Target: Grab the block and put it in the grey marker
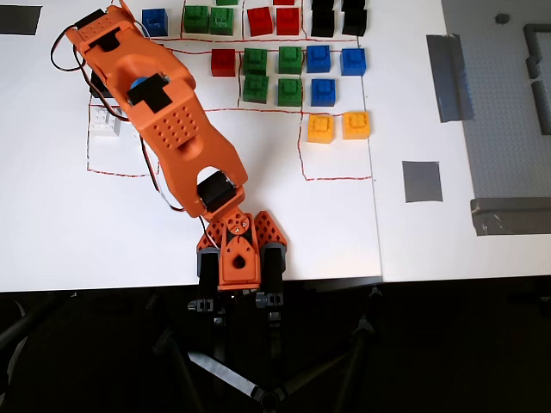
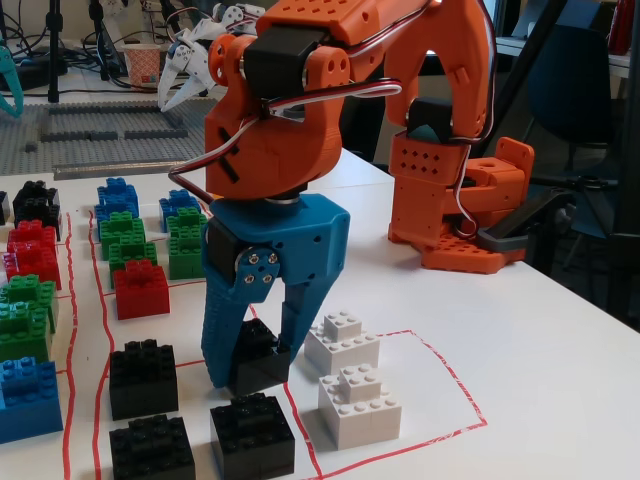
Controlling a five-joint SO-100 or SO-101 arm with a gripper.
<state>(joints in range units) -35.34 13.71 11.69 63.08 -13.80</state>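
In the fixed view the block, a black studded brick, sits on the white table between the blue fingers of my gripper. The fingers press against both of its sides, so the gripper is shut on it. In the overhead view the orange arm covers both gripper and block at the upper left. The grey marker, a small square of grey tape, lies far to the right in the overhead view. It is out of the fixed view.
Other black bricks and two white bricks crowd close around the gripper. Rows of coloured bricks lie between it and the marker. Long grey tape strips and a grey baseplate are at the right.
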